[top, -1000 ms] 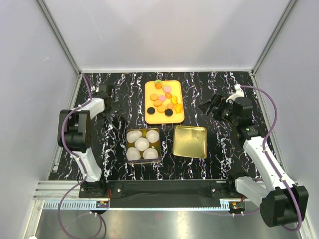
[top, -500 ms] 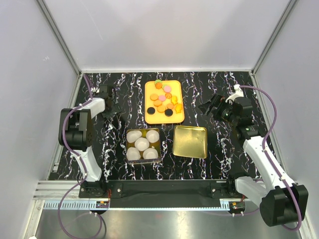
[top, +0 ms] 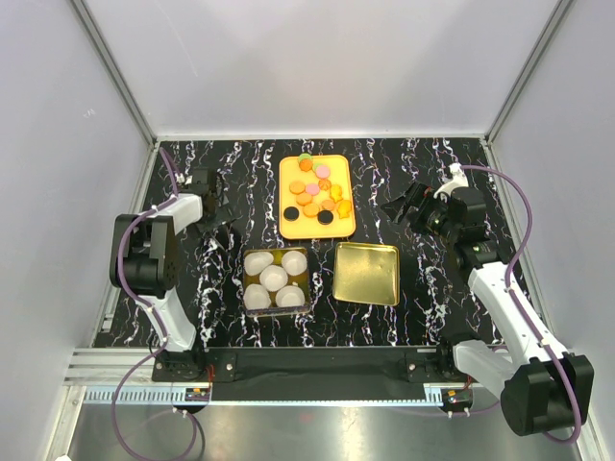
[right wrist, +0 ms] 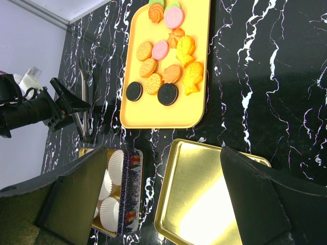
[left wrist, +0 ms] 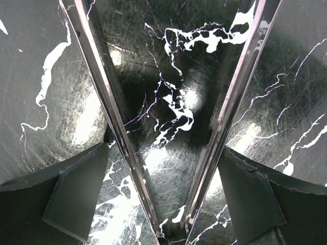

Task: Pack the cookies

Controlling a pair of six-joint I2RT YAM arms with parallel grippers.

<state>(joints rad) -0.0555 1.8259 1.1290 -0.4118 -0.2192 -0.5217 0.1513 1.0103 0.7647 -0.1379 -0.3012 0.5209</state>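
The cookies (top: pixel 315 192), orange, pink, black and green discs, lie on a yellow tray (top: pixel 293 229) at the back middle; the right wrist view shows them too (right wrist: pixel 153 66). Metal tongs (top: pixel 223 229) lie on the table at the left. My left gripper (top: pixel 215 205) is open and low over them; in the left wrist view its fingers (left wrist: pixel 76 194) straddle the tongs' two arms (left wrist: pixel 117 132) without touching. My right gripper (top: pixel 404 206) is open and empty, above the table right of the tray, facing the tray and tin (right wrist: pixel 164 153).
An open tin (top: pixel 304 257) holding several white paper cups (top: pixel 274 279) stands in front of the tray. Its gold lid (top: pixel 367 273) lies upside down to the right. Grey walls and metal rails border the black marbled table.
My left gripper has shifted slightly toward the front at the tongs. My right gripper has barely moved. Cookies, tin and lid are unchanged.
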